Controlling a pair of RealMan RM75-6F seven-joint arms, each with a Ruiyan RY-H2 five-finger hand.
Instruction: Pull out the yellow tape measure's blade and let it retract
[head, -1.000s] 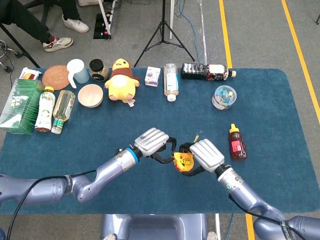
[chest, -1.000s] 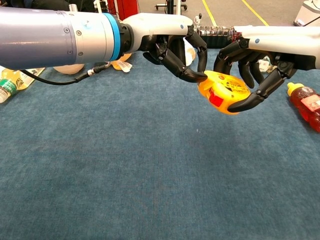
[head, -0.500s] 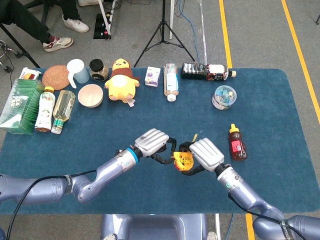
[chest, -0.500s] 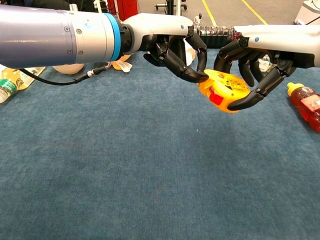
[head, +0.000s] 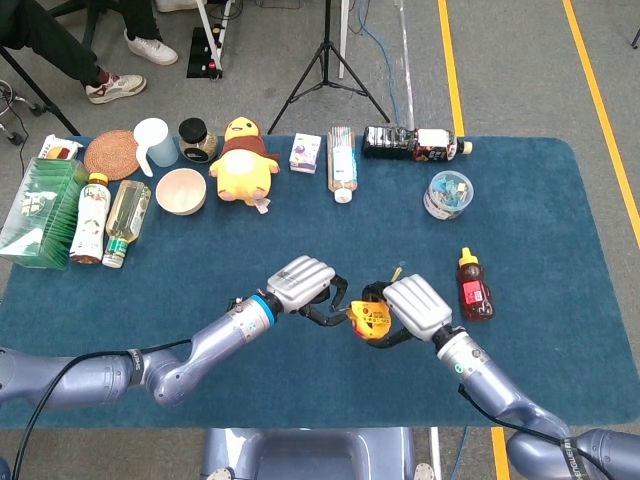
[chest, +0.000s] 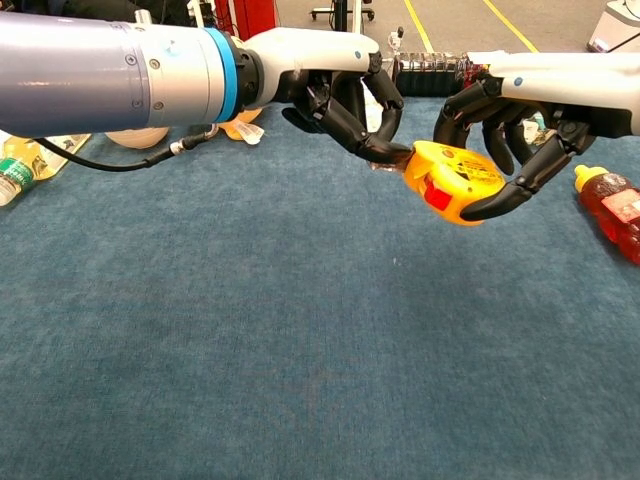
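Note:
The yellow tape measure (head: 370, 320) (chest: 455, 180), with a red button on its side, hangs above the blue table mat near the front centre. My right hand (head: 415, 305) (chest: 510, 130) grips its case from the right. My left hand (head: 300, 283) (chest: 345, 95) is just left of the case, and its fingertips (chest: 380, 150) pinch the blade's tip. A very short piece of blade (chest: 398, 160) shows between those fingertips and the case in the chest view. The head view hides the blade behind the fingers.
A red sauce bottle (head: 474, 285) (chest: 610, 205) lies just right of my right hand. Along the far edge stand a plush duck (head: 243, 160), a bowl (head: 181, 190), bottles (head: 110, 215), a small box (head: 305, 153) and a clear tub (head: 448, 193).
The two hands have drawn slightly apart: the left fingertips shifted left, the case moved a little right, and a short bit of blade now shows between them.

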